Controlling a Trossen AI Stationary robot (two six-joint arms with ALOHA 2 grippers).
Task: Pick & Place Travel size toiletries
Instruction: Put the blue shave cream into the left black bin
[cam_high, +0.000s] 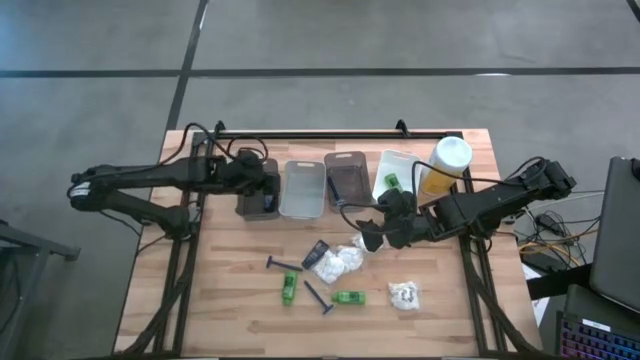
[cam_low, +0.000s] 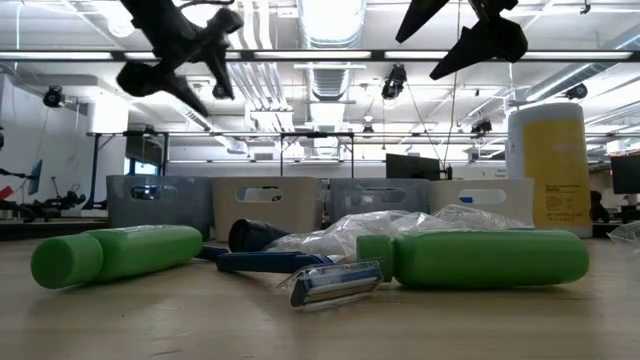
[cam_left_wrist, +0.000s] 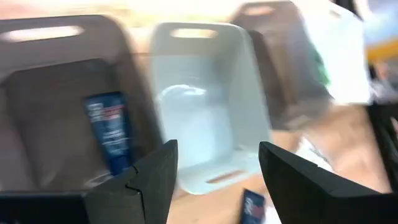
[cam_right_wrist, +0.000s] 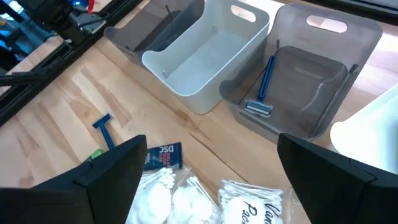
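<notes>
Toiletries lie on the near half of the table: a navy packet (cam_high: 317, 252), white sachets (cam_high: 336, 262), a second sachet (cam_high: 404, 295), two blue razors (cam_high: 283, 265) (cam_high: 318, 297) and two green bottles (cam_high: 289, 288) (cam_high: 349, 297). My left gripper (cam_high: 264, 190) is open above the dark bin (cam_high: 255, 178). In that bin a navy packet (cam_left_wrist: 111, 134) rests on the floor. My right gripper (cam_high: 368, 238) is open in the air, just right of the sachets (cam_right_wrist: 168, 199) and the navy packet (cam_right_wrist: 163, 157). A razor (cam_right_wrist: 264, 84) lies in the grey bin (cam_right_wrist: 323, 93). A green bottle (cam_high: 393, 181) lies in the white bin (cam_high: 400, 160).
Four bins stand in a row along the far side, among them a pale one (cam_high: 303, 188) with nothing showing in it. The tall yellow bottle (cam_high: 445, 165) stands at the row's right end, next to my right arm. Bare wood lies left of the items.
</notes>
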